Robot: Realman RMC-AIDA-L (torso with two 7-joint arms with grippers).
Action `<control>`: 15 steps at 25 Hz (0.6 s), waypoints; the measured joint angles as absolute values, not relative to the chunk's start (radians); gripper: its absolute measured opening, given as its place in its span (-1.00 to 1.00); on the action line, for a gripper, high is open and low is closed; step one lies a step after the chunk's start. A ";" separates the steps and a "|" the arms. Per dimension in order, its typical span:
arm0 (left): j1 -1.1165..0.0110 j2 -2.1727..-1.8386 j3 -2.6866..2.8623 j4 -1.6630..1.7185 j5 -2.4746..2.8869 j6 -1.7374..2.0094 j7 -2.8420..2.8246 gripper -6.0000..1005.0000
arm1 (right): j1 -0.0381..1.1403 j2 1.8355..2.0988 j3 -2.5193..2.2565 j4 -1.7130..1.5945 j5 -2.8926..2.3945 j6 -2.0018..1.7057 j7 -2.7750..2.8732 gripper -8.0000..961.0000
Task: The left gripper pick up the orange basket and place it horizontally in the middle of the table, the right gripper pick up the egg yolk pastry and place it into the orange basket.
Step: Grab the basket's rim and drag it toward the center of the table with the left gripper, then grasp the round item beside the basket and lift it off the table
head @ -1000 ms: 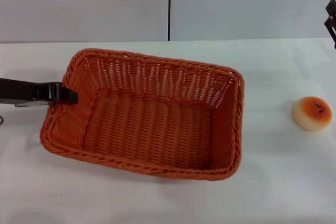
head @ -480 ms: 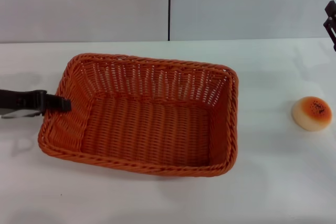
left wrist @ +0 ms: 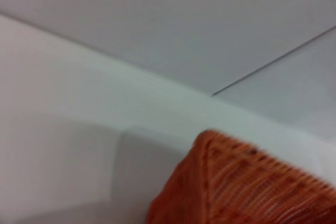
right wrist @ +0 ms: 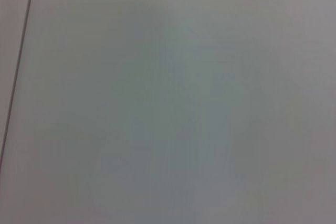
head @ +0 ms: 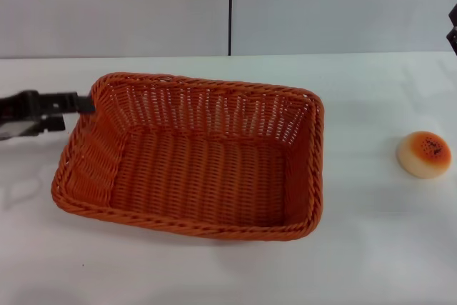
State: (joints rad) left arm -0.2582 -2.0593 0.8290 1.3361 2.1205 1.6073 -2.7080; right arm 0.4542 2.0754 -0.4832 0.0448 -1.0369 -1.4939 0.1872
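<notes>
Basket (head: 193,158) mid-bench, pastry (head: 424,153) near right edge; left hand (head: 80,103) at basket's far-left corner, grip indiscernible; left wrist view shows only that corner (left wrist: 236,187); right hand (head: 452,28) parked, grip unclear.

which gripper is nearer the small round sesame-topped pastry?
Right. The right gripper sits at the table's far right edge, behind the pastry; the left gripper is at the left side of the orange woven basket.

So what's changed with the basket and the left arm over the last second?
The orange basket was turned a little and settled flat on the table in the first half second, and has not moved since. The left end effector came off the basket's left rim and pulled back and toward the far corner, apparently clear of the weave. The egg yolk pastry stayed put; the right end effector stayed at the far right edge.
</notes>
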 joint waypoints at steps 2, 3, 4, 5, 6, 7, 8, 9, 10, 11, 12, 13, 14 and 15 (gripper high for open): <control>-0.261 -2.059 0.769 1.310 2.062 1.627 -2.664 0.62 | 0.448 2.075 -0.484 0.045 -1.039 -1.500 0.188 0.38; -0.262 -2.059 0.747 1.300 2.037 1.631 -2.642 0.63 | 0.445 2.075 -0.485 0.045 -1.047 -1.502 0.195 0.38; -0.262 -2.059 0.722 1.284 2.006 1.637 -2.615 0.64 | 0.441 2.074 -0.485 0.043 -1.059 -1.503 0.207 0.38; -0.262 -2.059 0.690 1.263 1.969 1.642 -2.577 0.66 | 0.436 2.073 -0.486 0.035 -1.073 -1.503 0.232 0.38; -0.261 -2.059 0.657 1.236 1.934 1.644 -2.537 0.67 | 0.429 2.072 -0.486 0.019 -1.089 -1.503 0.268 0.38; -0.260 -2.059 0.622 1.208 1.903 1.645 -2.496 0.68 | 0.419 2.071 -0.486 -0.006 -1.110 -1.502 0.327 0.38; -0.258 -2.059 0.589 1.180 1.880 1.644 -2.452 0.68 | 0.407 2.071 -0.486 -0.036 -1.129 -1.501 0.379 0.38; -0.257 -2.058 0.557 1.144 1.861 1.643 -2.403 0.68 | 0.393 2.073 -0.486 -0.072 -1.152 -1.499 0.436 0.38; -0.257 -2.057 0.526 1.107 1.845 1.643 -2.349 0.68 | 0.378 2.073 -0.486 -0.116 -1.174 -1.499 0.496 0.38; -0.256 -2.056 0.498 1.067 1.829 1.645 -2.299 0.68 | 0.361 2.074 -0.486 -0.164 -1.200 -1.498 0.566 0.38; -0.256 -2.054 0.471 1.035 1.813 1.647 -2.246 0.68 | 0.348 2.075 -0.486 -0.206 -1.222 -1.498 0.625 0.38; -0.255 -2.053 0.443 0.995 1.796 1.650 -2.180 0.68 | 0.333 2.075 -0.486 -0.255 -1.253 -1.498 0.708 0.38; -0.253 -2.052 0.412 0.955 1.779 1.653 -2.111 0.68 | 0.308 2.074 -0.486 -0.372 -1.326 -1.496 0.887 0.38; -0.252 -2.051 0.391 0.929 1.766 1.657 -2.058 0.68 | 0.294 2.074 -0.484 -0.455 -1.380 -1.495 0.998 0.38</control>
State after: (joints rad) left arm -0.2525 -2.0515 0.3910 0.9292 1.7657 1.6569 -2.0581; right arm 0.2937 2.0737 -0.4845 -0.4546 -1.3797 -1.4951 0.9976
